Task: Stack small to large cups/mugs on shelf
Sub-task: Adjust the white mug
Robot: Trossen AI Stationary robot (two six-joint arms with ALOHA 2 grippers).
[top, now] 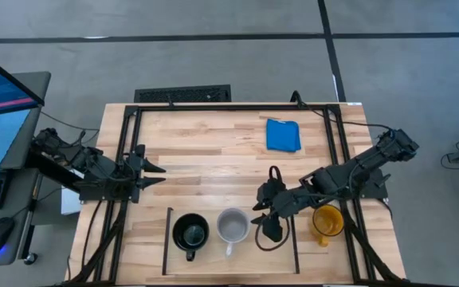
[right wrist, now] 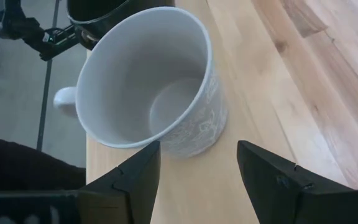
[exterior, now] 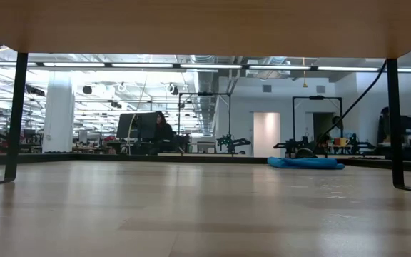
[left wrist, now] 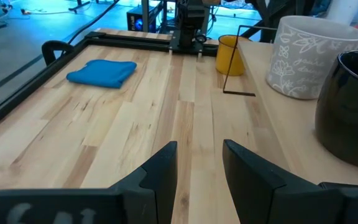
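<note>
Three mugs stand upright on their bases near the table's near edge. The black mug [top: 190, 233] and the grey-white mug [top: 233, 226] stand side by side on the wood shelf [top: 213, 209], between its two thin black bars. The yellow mug [top: 327, 221] stands just outside the right bar [top: 295, 243], partly under my right arm. My right gripper [top: 261, 219] is open and empty, just right of the grey-white mug [right wrist: 148, 81], with its fingers short of the mug's wall. My left gripper [top: 156, 171] is open and empty at the table's left side.
A blue cloth [top: 283, 135] lies at the table's far right and also shows in the low view [exterior: 305, 163]. A black metal frame [top: 229, 106] runs round the table. A dark cable loop [top: 274, 177] hangs by my right gripper. Bare wood lies in the table's middle.
</note>
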